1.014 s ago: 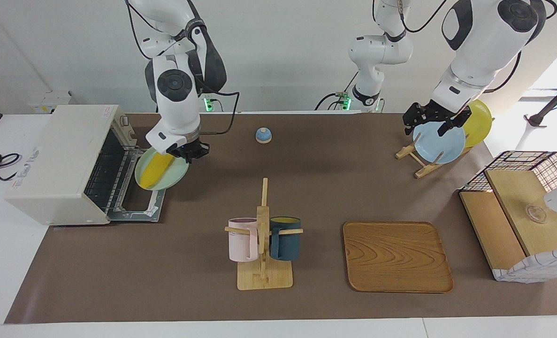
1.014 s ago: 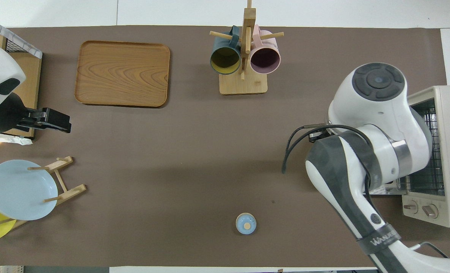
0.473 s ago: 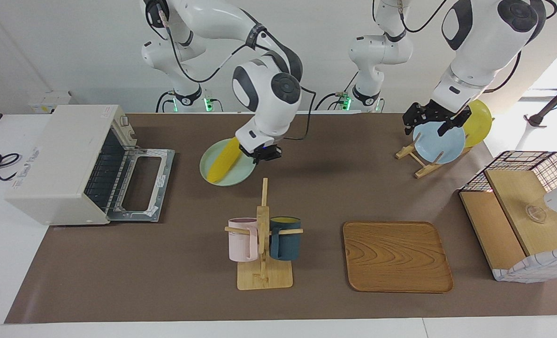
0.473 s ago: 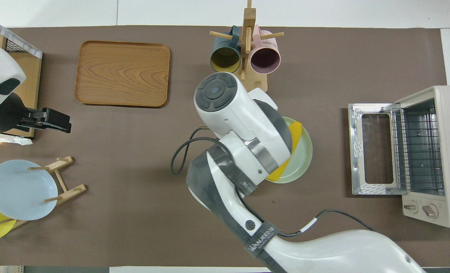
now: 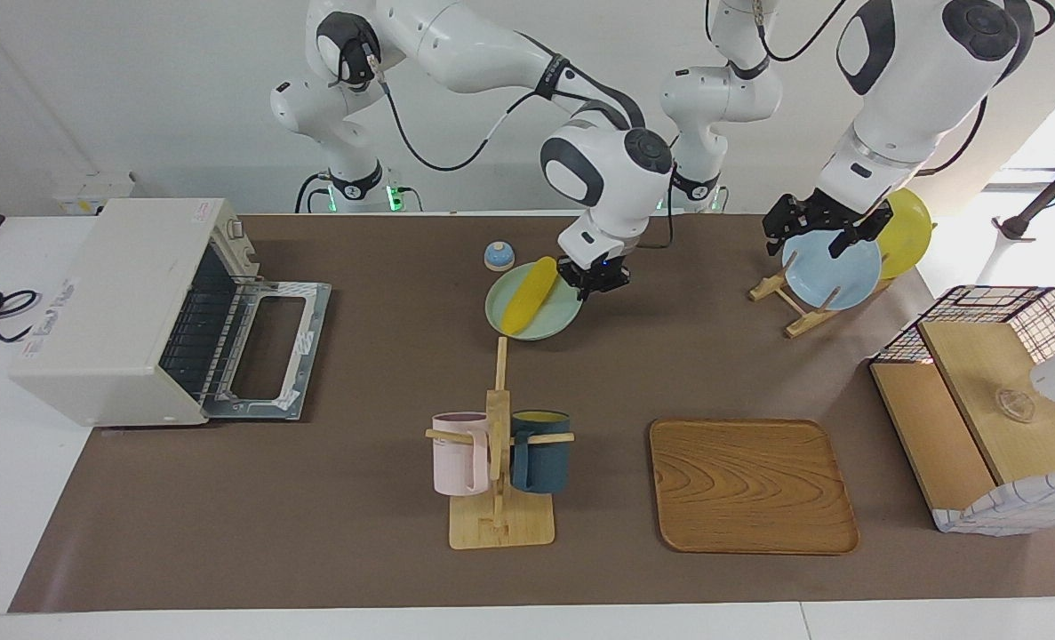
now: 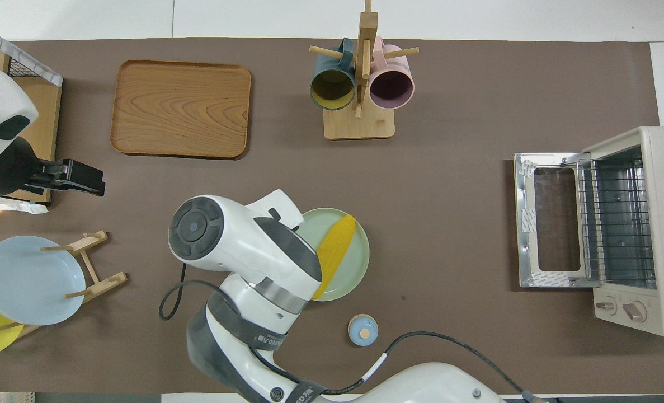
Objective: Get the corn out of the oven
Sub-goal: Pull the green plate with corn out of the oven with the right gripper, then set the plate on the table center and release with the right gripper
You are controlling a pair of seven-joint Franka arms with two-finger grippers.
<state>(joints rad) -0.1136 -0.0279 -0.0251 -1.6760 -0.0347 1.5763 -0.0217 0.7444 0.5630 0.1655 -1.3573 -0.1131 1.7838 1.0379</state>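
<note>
Brown mat (image 5: pixel 385 533) over a white table, white wall at the robots' end. Corn (image 5: pixel 530 294) out of the oven (image 5: pixel 127 311), slanted across a pale green plate (image 5: pixel 554 322). Held by the rim in the right gripper (image 5: pixel 591 280), clamped shut on the plate's edge over the middle of the mat. Had been at the oven's mouth a second ago, over the dropped door (image 5: pixel 265 347); now well apart from it. Plate's edge just beside a small blue lid (image 5: pixel 499 256) and near the top of the mug rack (image 5: pixel 499 444). Wide bare mat between plate and oven door, and between plate and dish rack (image 5: pixel 794 307). Wooden tray (image 5: pixel 752 486) unmoved, farther from the robots. Lettering on the oven's side and a red-marked sticker on its top too small to read. Left gripper (image 5: pixel 816 233) waited over the blue plate (image 5: pixel 834 271) in the dish rack, as before; wide open.
</note>
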